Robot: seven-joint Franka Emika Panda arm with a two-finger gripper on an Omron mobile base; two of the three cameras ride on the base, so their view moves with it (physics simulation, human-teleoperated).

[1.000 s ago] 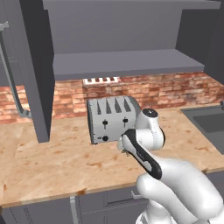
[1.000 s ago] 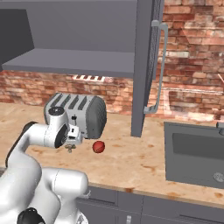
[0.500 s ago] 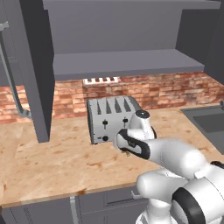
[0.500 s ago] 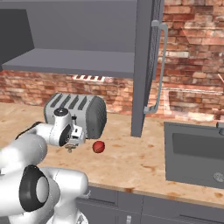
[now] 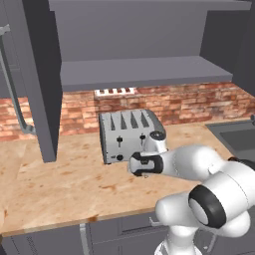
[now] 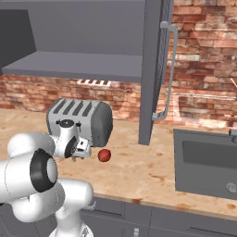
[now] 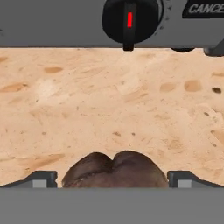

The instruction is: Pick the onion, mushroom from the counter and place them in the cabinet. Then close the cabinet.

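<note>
The mushroom (image 7: pixel 114 167), a brown-grey lump, lies on the counter (image 7: pixel 109 100) at the bottom of the hand view. My gripper (image 7: pixel 113 179) is open, with one dark fingertip (image 7: pixel 41 179) on each side of it and not touching it. In the right base view the gripper (image 6: pixel 79 156) hangs low in front of the toaster. The glossy red onion (image 6: pixel 104 155) rests on the counter (image 6: pixel 139 171) just to its right. The dark grey cabinet stands open above, with a bare shelf (image 6: pixel 78 65) and its right door (image 6: pixel 155 69) swung out.
A silver toaster (image 5: pixel 124 134) stands right behind my hand, and its black knob (image 7: pixel 129 17) is close ahead. The left cabinet door (image 5: pixel 42 74) hangs open over the counter (image 5: pixel 60 184). A sink (image 6: pixel 208 162) lies to the right, under a brick wall.
My hand has come down towards the counter in front of the toaster while the arm folded in. The jaws stayed open. The onion has not moved.
</note>
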